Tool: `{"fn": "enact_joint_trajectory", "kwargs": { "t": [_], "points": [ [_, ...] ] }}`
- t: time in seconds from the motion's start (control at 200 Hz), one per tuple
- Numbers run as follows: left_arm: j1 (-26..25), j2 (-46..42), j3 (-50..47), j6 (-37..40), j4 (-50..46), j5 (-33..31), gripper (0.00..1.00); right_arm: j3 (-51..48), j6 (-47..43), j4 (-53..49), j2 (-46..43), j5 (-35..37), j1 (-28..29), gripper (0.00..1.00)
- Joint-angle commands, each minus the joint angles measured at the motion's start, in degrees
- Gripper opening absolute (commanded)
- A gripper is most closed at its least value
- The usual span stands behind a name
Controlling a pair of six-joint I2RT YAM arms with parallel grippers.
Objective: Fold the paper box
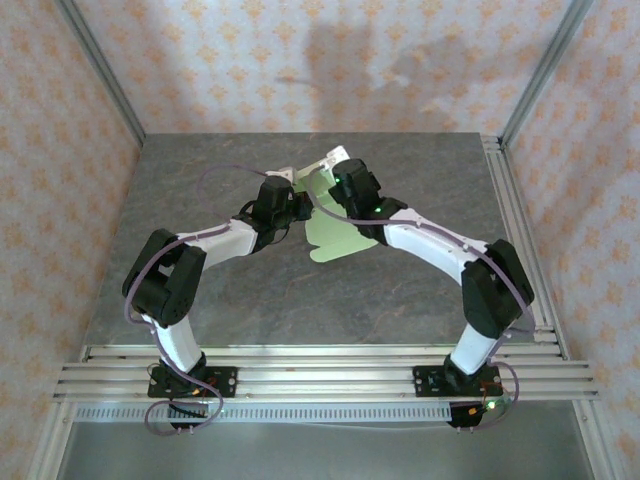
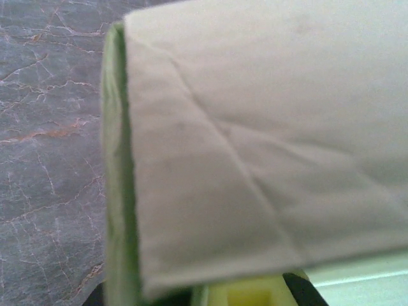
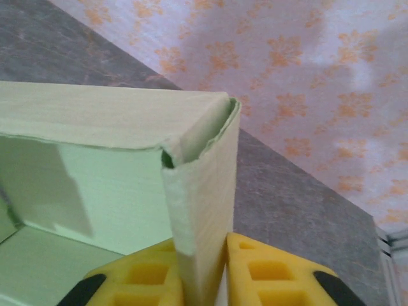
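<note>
Pinching an upright corner wall of the paper box (image 3: 95, 121) in the right gripper (image 3: 204, 258); clenched shut at the left gripper (image 2: 248, 296), close against card stretching rightward.

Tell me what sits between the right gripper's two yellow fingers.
In the right wrist view, a folded corner wall of the paper box stands between the yellow fingers of the right gripper, touching both.

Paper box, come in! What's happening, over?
Left gripper shut on paper box. Right gripper pinching a folded wall. Box part-folded. Arms crowd close.
</note>
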Motion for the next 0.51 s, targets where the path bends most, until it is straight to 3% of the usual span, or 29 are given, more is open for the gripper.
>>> {"fn": "enact_joint_trajectory", "kwargs": {
  "t": [0.0,0.08,0.19,0.305,0.37,0.501],
  "points": [
    [-0.5,-2.8,0.9,1.4,1.5,1.4,0.00,-0.5,-3.2,5.6,2.3,7.1,2.5,0.14],
    [-0.5,-2.9,0.9,1.4,1.4,1.3,0.00,-0.6,-5.0,8.2,3.4,10.8,3.4,0.07],
    [-0.5,-2.9,0.9,1.3,1.4,1.4,0.00,-0.3,-6.3,10.0,4.9,14.1,4.0,0.06],
    [-0.5,-2.9,0.7,1.3,1.5,1.4,0.00,0.5,-5.6,9.3,5.5,14.7,4.0,0.22],
    [-0.5,-3.0,0.7,1.2,1.4,1.4,0.00,0.9,-5.9,9.4,5.7,15.1,4.0,0.25],
    [-0.5,-2.8,0.8,1.1,1.5,1.4,0.00,0.8,-7.9,11.0,6.6,16.7,4.2,0.09]
  ]
}}
